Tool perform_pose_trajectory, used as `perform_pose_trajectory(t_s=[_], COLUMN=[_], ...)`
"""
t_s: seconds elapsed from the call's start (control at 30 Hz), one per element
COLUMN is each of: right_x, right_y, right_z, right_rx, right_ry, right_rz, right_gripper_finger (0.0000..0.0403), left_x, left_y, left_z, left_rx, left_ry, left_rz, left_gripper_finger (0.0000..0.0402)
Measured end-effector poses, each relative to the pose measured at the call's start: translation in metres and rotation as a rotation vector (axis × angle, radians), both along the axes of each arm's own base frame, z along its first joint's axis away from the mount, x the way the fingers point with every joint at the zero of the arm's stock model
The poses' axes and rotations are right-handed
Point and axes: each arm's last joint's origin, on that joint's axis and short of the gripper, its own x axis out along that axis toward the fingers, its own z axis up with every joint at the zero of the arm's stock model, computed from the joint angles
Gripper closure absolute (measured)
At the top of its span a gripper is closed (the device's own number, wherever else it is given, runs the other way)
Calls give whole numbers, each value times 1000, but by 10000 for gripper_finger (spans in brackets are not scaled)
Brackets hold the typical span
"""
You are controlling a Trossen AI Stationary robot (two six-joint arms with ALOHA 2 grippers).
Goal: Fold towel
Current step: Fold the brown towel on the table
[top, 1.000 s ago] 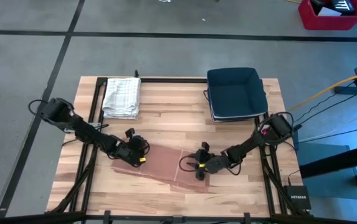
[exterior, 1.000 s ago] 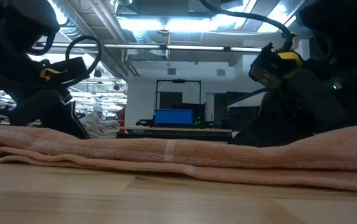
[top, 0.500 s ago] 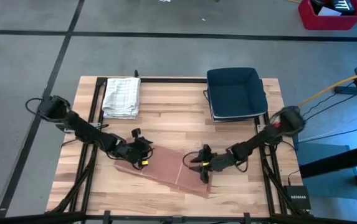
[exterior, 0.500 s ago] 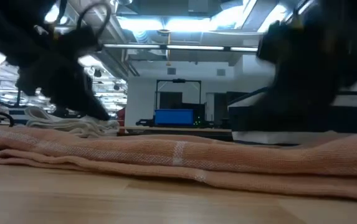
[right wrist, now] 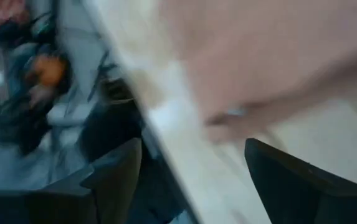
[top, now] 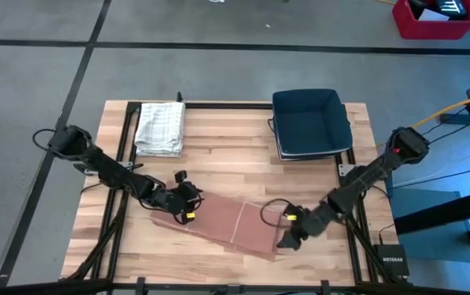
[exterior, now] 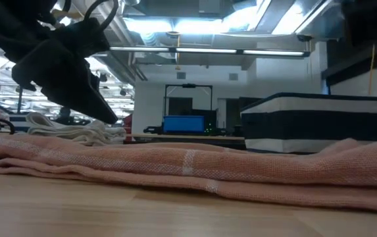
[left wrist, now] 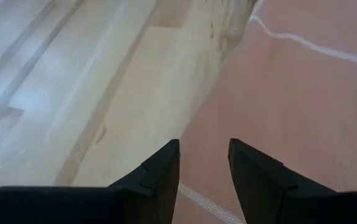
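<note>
Here, pink towel [top: 233, 224] flat, left hand [top: 187, 203] above its left end, right hand [top: 286, 240] beside.

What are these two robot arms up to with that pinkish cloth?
They are folding a salmon-coloured towel lying on the wooden table. The left gripper sits at the towel's left end, jaws apart over the cloth. The right gripper is open, just off the towel's right edge, holding nothing.
</note>
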Motion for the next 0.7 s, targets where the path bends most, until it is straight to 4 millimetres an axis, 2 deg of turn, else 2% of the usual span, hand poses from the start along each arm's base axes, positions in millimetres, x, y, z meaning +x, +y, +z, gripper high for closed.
perform_pose_trajectory(t_s=[0.17, 0.27, 0.47, 0.7], right_x=[-28, -35, -31, -24], right_y=[15, 19, 17, 15], right_z=[-22, -33, -59, -67], right_rx=[-41, -25, -64, -55], right_ry=[42, 61, 146, 149], right_rz=[-244, -349, -418, -465], right_gripper_finger=[118, 125, 132, 133], left_x=[0, 1, 1, 1], left_y=[0, -1, 0, 0], left_z=[-1, -1, 0, 0], left_rx=[-1, 0, -2, -3], left_ry=[1, -5, -9, -9], left_rz=[0, -3, 2, 5], left_gripper_finger=[271, 271, 271, 271])
